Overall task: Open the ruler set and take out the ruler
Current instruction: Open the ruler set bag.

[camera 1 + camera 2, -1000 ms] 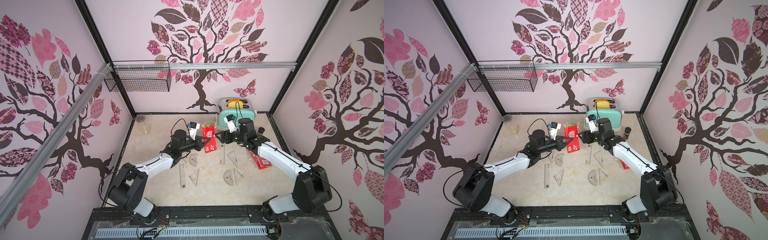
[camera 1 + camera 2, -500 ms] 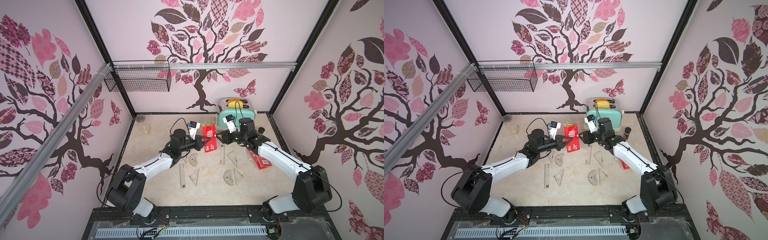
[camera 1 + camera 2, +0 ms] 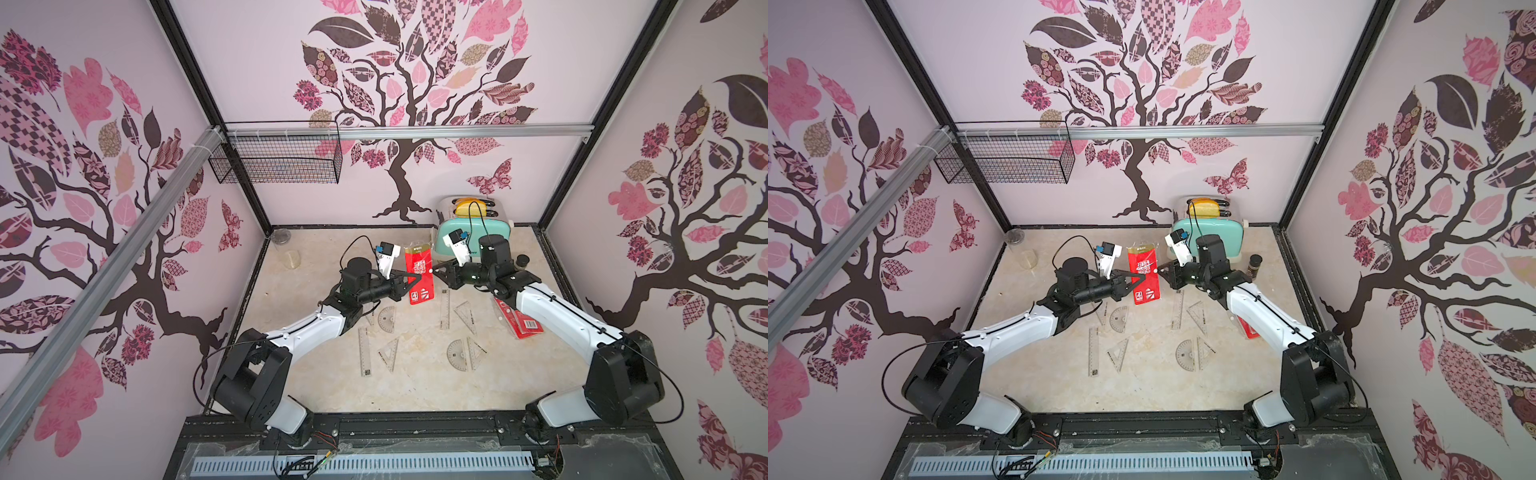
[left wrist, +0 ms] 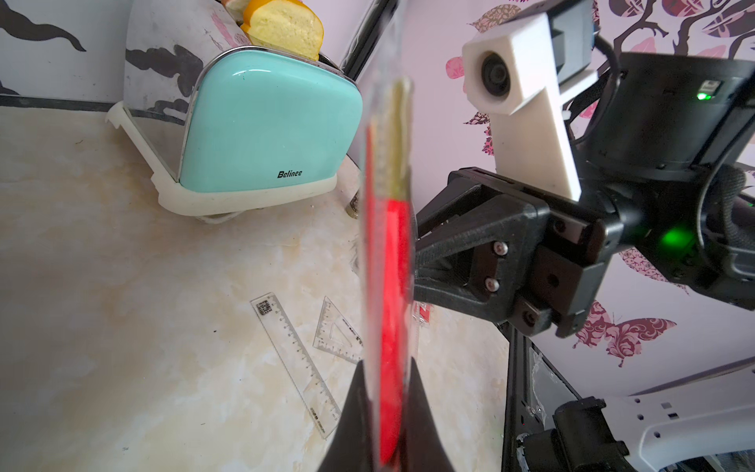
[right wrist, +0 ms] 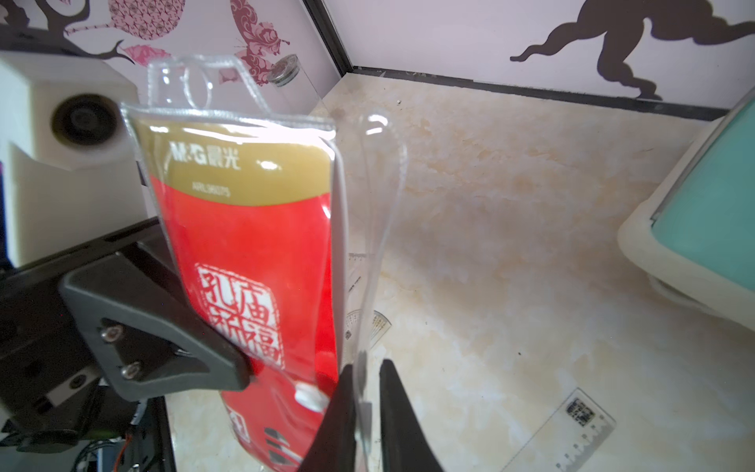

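Note:
The ruler set [image 3: 419,272] [image 3: 1144,272] is a red and gold card in a clear plastic pouch, held upright above the table between both arms. My left gripper [image 3: 415,279] [image 3: 1141,277] [image 4: 386,367] is shut on one long edge of the pouch [image 4: 388,265]. My right gripper [image 3: 433,272] [image 3: 1158,271] [image 5: 365,367] is shut on the clear flap [image 5: 380,184], which stands a little away from the pouch body [image 5: 253,229]. The red card hides any ruler inside the pouch.
Several loose clear rulers [image 3: 365,351], set squares [image 3: 465,316] and protractors [image 3: 457,354] lie on the table below. A second red pouch [image 3: 519,322] lies under my right arm. A mint toaster [image 3: 469,241], a dark jar [image 3: 523,261] and a clear cup [image 3: 291,258] stand at the back.
My right gripper has gone from open to shut, closing on the pouch's clear flap. The left gripper has kept its hold, and both arms have barely moved.

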Robot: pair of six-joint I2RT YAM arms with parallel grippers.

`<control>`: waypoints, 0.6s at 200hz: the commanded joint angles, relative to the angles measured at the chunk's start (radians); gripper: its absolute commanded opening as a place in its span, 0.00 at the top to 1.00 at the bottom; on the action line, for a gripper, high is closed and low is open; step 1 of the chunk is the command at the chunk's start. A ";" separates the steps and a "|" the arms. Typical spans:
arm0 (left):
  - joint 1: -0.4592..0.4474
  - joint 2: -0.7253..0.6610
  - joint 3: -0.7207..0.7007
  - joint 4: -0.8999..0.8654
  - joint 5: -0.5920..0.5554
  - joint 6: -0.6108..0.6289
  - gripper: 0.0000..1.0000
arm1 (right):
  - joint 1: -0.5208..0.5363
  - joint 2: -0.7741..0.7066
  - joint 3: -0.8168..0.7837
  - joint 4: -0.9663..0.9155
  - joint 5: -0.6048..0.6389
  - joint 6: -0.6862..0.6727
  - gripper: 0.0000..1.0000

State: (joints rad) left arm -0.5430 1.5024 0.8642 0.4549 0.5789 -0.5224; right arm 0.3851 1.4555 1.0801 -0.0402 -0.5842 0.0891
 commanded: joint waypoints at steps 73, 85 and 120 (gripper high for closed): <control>0.014 0.104 0.063 0.026 0.002 -0.001 0.89 | -0.066 -0.037 -0.041 -0.036 -0.106 0.045 1.00; 0.019 0.127 0.071 0.028 0.000 -0.013 0.80 | -0.075 -0.045 -0.047 -0.063 -0.095 0.049 1.00; 0.028 0.171 0.077 0.053 0.000 -0.044 0.65 | -0.081 -0.055 -0.060 -0.149 -0.029 0.067 1.00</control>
State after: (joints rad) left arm -0.5278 1.6501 0.9184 0.4770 0.5880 -0.5484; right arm 0.3107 1.4231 1.0180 -0.1097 -0.6399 0.1352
